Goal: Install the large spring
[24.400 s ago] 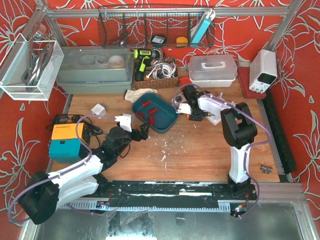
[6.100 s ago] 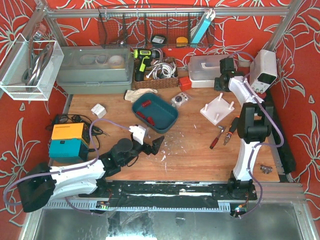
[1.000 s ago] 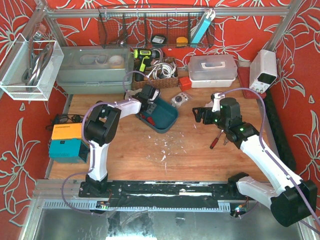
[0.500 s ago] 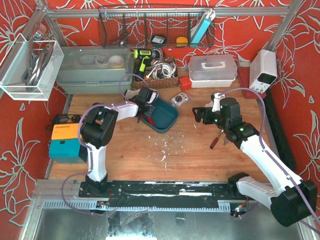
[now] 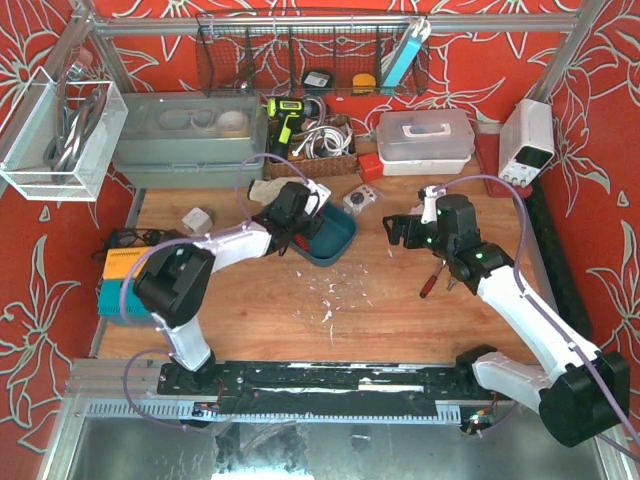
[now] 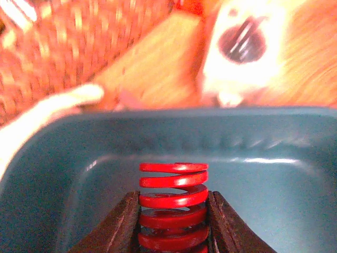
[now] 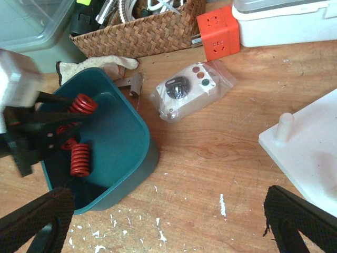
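The large spring (image 6: 174,203), a thick red coil, stands upright between the fingers of my left gripper (image 6: 174,224), which is shut on it. It hangs inside the teal tray (image 6: 263,174). The right wrist view shows the same spring (image 7: 84,104) held over the tray (image 7: 129,145), above another red spring (image 7: 80,159) lying on the tray floor. From above, my left gripper (image 5: 300,218) reaches into the tray (image 5: 342,240). My right gripper (image 7: 168,226) hovers open over bare wood to the right of the tray. A white plate with an upright peg (image 7: 283,128) lies at its right.
A bagged switch box (image 7: 187,89), an orange cube (image 7: 217,31), a wicker basket (image 7: 142,34) and a pale cloth (image 7: 97,64) sit behind the tray. Red-handled tools (image 5: 430,283) lie near the right arm. An orange and teal box (image 5: 125,285) stands at the left edge.
My left gripper has closed on the red spring in the tray, and the left arm's elbow has swung down and to the left. The right arm has barely moved.
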